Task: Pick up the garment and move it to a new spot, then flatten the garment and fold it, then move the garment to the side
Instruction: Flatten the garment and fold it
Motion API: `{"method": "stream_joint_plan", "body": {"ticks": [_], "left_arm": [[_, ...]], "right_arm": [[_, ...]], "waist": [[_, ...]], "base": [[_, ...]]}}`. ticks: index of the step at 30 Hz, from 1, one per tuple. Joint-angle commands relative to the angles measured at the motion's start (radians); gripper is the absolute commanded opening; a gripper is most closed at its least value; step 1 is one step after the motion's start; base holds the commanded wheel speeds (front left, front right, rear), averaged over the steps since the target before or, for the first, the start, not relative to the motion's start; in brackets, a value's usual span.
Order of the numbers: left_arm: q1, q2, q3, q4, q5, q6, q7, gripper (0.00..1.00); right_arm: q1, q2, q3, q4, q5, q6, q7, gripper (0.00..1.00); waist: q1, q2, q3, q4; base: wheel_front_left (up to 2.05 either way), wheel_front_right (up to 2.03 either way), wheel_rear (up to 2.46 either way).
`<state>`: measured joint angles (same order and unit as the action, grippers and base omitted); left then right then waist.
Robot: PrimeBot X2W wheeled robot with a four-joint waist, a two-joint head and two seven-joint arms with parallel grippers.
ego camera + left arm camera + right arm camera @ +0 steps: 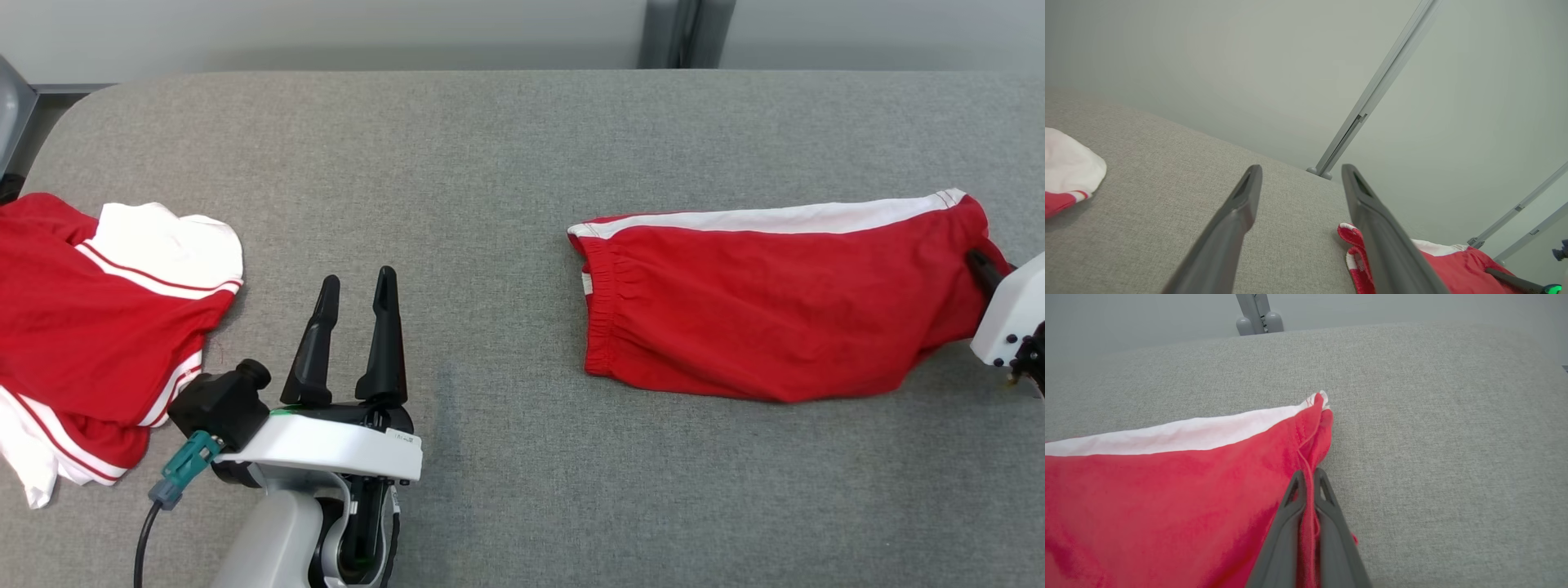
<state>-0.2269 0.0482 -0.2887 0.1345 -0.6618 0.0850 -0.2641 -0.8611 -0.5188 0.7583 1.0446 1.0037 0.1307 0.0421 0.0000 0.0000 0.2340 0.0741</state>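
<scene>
Two garments are lying on the grey desk [490,163], and two grippers are working over it. The shorts [775,310] are resting on the right half, well apart from the jersey [90,327], which is sitting crumpled at the left edge. The shorts are showing red cloth with one white stripe running along the far edge and a gathered waistband facing left; they are lying mostly flat with soft creases. The right gripper [1309,475] is pinching their right end, fingers pressed together on the cloth. The left gripper [357,279] is hovering spread and holding nothing, beside the jersey.
</scene>
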Motion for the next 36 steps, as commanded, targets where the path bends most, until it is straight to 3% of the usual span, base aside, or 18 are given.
{"method": "stream_joint_plan", "body": {"ticks": [1, 10, 25, 36], "left_arm": [[0.011, 0.005, 0.004, 0.003, 0.005, -0.006, 0.0, 1.0], [0.002, 0.004, -0.003, 0.018, -0.006, -0.011, 0.0, 1.0], [0.016, 0.004, -0.006, 0.016, -0.027, -0.006, 0.0, 1.0], [0.024, 0.004, -0.01, 0.019, -0.029, -0.008, 0.0, 1.0]], "right_arm": [[0.01, 0.0, -0.005, -0.003, 0.009, 0.0, -0.01, 0.0], [-0.042, 0.06, -0.011, -0.057, 0.025, 0.0, -0.023, 0.0], [-0.017, 0.138, 0.122, -0.345, 0.007, 0.0, 0.027, 0.0], [0.031, 0.198, 0.206, -0.373, -0.016, 0.0, 0.038, 0.0]], "waist": [[0.0, 0.0, -0.002, -0.003], [0.0, 0.0, -0.015, 0.014], [0.0, 0.0, -0.041, 0.072], [0.0, 0.0, -0.046, 0.09]], "base": [[0.0, 0.0, 0.0], [0.0, 0.0, 0.0], [0.0, 0.0, 0.0], [0.0, 0.0, 0.0]]}}
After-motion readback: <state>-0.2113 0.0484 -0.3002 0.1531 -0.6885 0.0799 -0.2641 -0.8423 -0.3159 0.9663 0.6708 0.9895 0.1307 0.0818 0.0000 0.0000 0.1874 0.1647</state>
